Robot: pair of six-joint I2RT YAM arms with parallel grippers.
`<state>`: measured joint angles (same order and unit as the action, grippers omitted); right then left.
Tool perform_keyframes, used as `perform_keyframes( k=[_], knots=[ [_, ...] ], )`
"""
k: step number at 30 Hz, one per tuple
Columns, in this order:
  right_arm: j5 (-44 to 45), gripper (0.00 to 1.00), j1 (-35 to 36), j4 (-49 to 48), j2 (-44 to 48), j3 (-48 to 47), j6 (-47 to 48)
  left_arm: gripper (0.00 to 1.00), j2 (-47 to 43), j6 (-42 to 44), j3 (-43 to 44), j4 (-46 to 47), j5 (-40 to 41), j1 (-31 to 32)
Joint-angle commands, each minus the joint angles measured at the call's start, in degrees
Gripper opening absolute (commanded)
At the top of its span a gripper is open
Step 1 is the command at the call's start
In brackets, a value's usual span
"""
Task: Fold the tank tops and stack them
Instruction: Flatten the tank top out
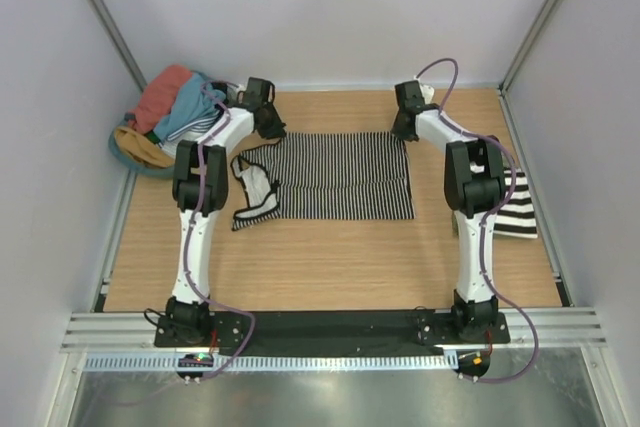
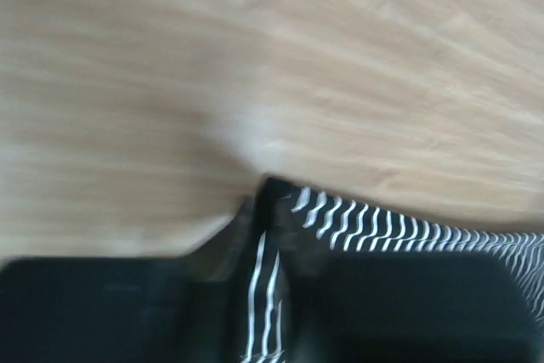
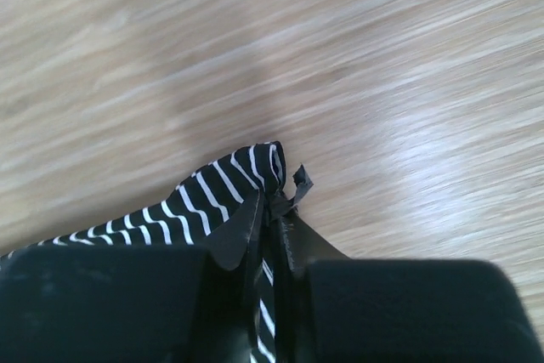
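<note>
A black-and-white striped tank top [image 1: 335, 177] lies spread flat mid-table, its straps curled at the left end. My left gripper [image 1: 268, 123] is shut on its far left corner, and the left wrist view shows striped cloth [image 2: 357, 220] pinched between the jaws [image 2: 270, 235]. My right gripper [image 1: 404, 127] is shut on the far right corner, where the cloth [image 3: 229, 184] bunches at the jaw tips [image 3: 274, 210]. A second striped top [image 1: 518, 209] lies at the right under the right arm. Coral, teal and mustard tops [image 1: 175, 107] are heaped at the back left.
The round teal basket [image 1: 125, 154] sits in the back left corner under the heap of tops. Grey walls close in the table on the left, right and back. Bare wood [image 1: 330, 262] lies between the spread top and the arm bases.
</note>
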<state>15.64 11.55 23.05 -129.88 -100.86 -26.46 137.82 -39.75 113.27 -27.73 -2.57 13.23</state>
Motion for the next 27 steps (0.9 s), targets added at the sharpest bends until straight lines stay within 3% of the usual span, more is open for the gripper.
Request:
perform_keyframes(
  k=[1, 2, 3, 4, 6, 8, 12, 17, 27],
  knots=[
    [0.3, 0.19, -2.3, 0.6, 0.0, -4.4, -0.2, 0.25, 3.6, 0.8, 7.5, -1.5, -0.8, -0.2],
    [-0.3, 0.46, -2.5, 1.0, 0.1, -5.9, 0.3, 0.39, 3.6, 1.1, 8.5, -2.2, -0.2, -0.2],
    [-0.2, 0.59, -2.6, 1.7, 0.4, -6.2, 0.5, 0.59, 2.0, 1.4, 8.3, -2.6, 1.4, -0.2],
    [-0.6, 0.67, -2.6, 1.7, 0.9, -5.8, 0.5, 0.64, 0.1, 1.9, 7.1, -2.6, 2.0, -0.2],
    [-1.3, 0.70, -2.5, 1.0, 3.8, -3.3, 0.3, 0.75, -6.7, 3.4, 0.9, 0.5, 6.2, -0.3],
    [-2.4, 0.74, -2.6, -0.3, 7.5, 0.8, -0.4, 0.78, -11.1, 5.0, -4.7, 1.5, 7.0, -0.1],
    [-4.5, 0.74, -1.8, -1.0, 14.1, 7.7, -2.5, 0.81, -22.5, 5.8, -13.4, 1.7, 8.3, -0.1],
    [-3.8, 0.63, 0.7, -1.7, 21.9, 19.9, -3.3, 0.79, -36.0, 5.5, -27.3, 3.1, 8.5, 1.4],
    [-1.1, 0.59, 3.2, -2.4, 33.0, 36.9, -5.3, 0.76, -44.2, 5.6, -40.1, 0.6, 9.3, 8.6]
  ],
)
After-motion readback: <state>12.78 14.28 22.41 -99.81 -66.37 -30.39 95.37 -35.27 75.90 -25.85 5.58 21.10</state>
